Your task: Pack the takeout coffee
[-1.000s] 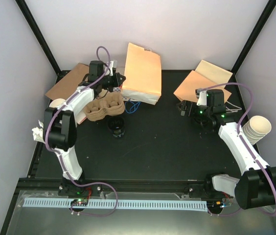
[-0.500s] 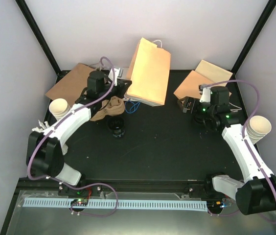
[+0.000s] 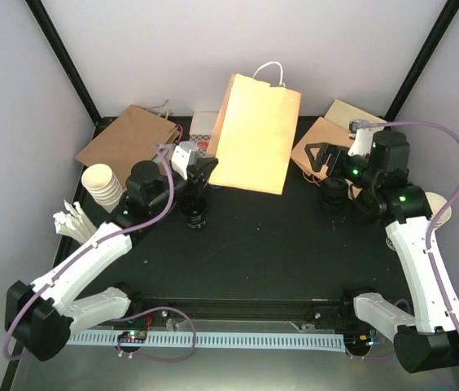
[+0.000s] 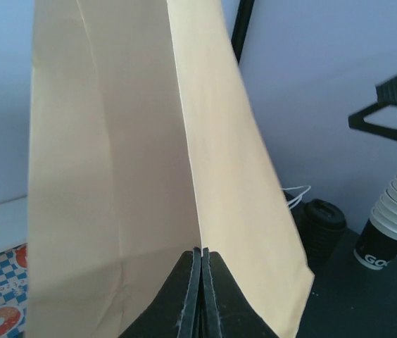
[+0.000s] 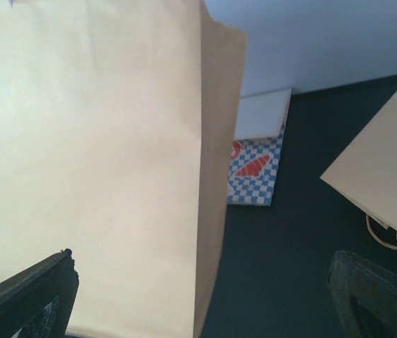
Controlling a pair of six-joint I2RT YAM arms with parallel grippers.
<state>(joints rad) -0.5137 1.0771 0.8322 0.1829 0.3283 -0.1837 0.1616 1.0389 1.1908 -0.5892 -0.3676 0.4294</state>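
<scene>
Left gripper [image 4: 200,252] clamped shut on paper bag [image 3: 255,134] edge fold; right gripper [image 3: 317,155] spread wide, holding nothing, at bag's 3 o'clock. Coffee cup [image 3: 194,213] upright, lid up, at left gripper's 6 o'clock; open table [image 3: 278,244] beyond.

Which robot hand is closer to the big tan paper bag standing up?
Left. The left hand is pinched shut on the tall tan paper bag at its lower left edge. The right hand hangs open by the bag's right edge, not gripping it.
</scene>
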